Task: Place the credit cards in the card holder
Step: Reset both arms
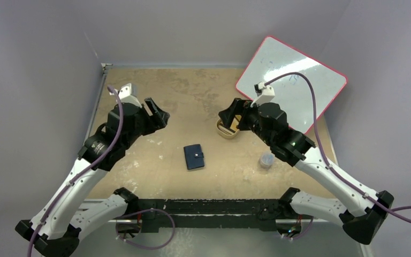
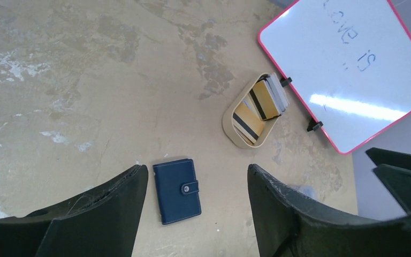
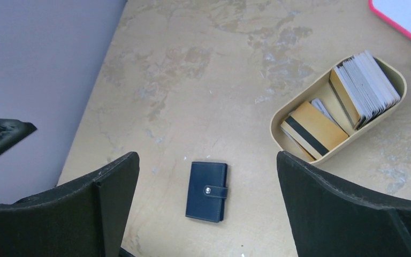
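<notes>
The card holder (image 1: 194,157) is a dark navy wallet that lies shut and snapped flat on the table's middle. It also shows in the left wrist view (image 2: 177,190) and in the right wrist view (image 3: 207,191). The credit cards (image 3: 313,131), gold with black stripes, and a silver-grey stack (image 3: 366,88) stand inside a tan oval tray (image 1: 220,130), also in the left wrist view (image 2: 265,99). My left gripper (image 1: 158,115) is open and empty, held above the table left of the wallet (image 2: 195,168). My right gripper (image 1: 230,115) is open and empty, above the tray (image 3: 206,155).
A white board with a red rim (image 1: 291,80) leans at the back right, close behind the tray. A small clear jar (image 1: 266,159) stands on the table by the right arm. Grey walls close in the left side and the back.
</notes>
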Robot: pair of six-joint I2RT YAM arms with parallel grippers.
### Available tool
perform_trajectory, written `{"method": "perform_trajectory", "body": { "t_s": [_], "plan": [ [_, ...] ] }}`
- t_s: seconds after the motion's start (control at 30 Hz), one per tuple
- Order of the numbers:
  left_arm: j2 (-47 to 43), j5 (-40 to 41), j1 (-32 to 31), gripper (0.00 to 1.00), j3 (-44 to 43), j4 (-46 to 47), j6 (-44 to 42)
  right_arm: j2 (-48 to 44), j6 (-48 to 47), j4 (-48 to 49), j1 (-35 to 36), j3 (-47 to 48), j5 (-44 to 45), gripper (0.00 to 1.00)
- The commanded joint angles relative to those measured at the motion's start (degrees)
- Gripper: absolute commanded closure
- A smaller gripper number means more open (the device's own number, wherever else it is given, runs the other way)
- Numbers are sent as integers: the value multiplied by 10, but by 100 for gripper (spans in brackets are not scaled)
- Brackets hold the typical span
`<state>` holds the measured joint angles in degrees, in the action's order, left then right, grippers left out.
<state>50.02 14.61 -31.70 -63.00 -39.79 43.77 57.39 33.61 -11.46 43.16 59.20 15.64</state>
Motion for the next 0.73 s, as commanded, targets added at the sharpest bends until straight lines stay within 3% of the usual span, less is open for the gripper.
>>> {"method": "perform_trajectory", "body": {
  "t_s": [0.0,0.27,0.7],
  "plan": [
    [-28,-4,-4,32,9,56,-4,1,-4,51,0,-5,-22,1],
    [-49,29,-4,32,50,62,0,-12,-9,62,0,2,-23,1],
    [-45,32,-4,32,47,66,8,-13,-11,59,0,14,-31,1]
  ]
}}
